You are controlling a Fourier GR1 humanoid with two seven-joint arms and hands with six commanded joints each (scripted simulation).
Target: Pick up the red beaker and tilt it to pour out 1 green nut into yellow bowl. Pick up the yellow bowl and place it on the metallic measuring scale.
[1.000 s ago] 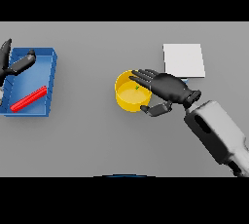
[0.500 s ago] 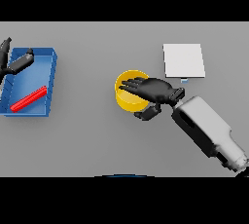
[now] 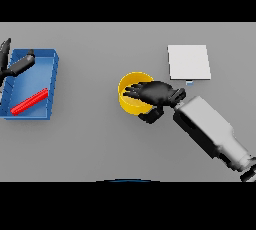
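Observation:
The yellow bowl [image 3: 131,95] stands on the grey table near the middle. My right hand [image 3: 159,94] lies over its right rim, with the fingers reaching down inside and the thumb [image 3: 150,116] curled against the outer wall, pinching the rim. It hides the bowl's right side. The metallic measuring scale [image 3: 188,62], a pale square plate, lies up and to the right of the bowl. The red beaker [image 3: 29,102] lies on its side as a long red shape in the blue tray [image 3: 52,76] at far left. My left hand [image 3: 19,66] hangs open over the tray's upper left part. No green nut shows.
Bare grey table stretches between the blue tray and the bowl and along the front edge. My right forearm [image 3: 210,131] crosses the lower right, coming close under the scale's front edge.
My right hand has moved a little further left over the bowl, turned its fingers down into it, and the thumb has closed on the wall. Bowl and left hand stay put.

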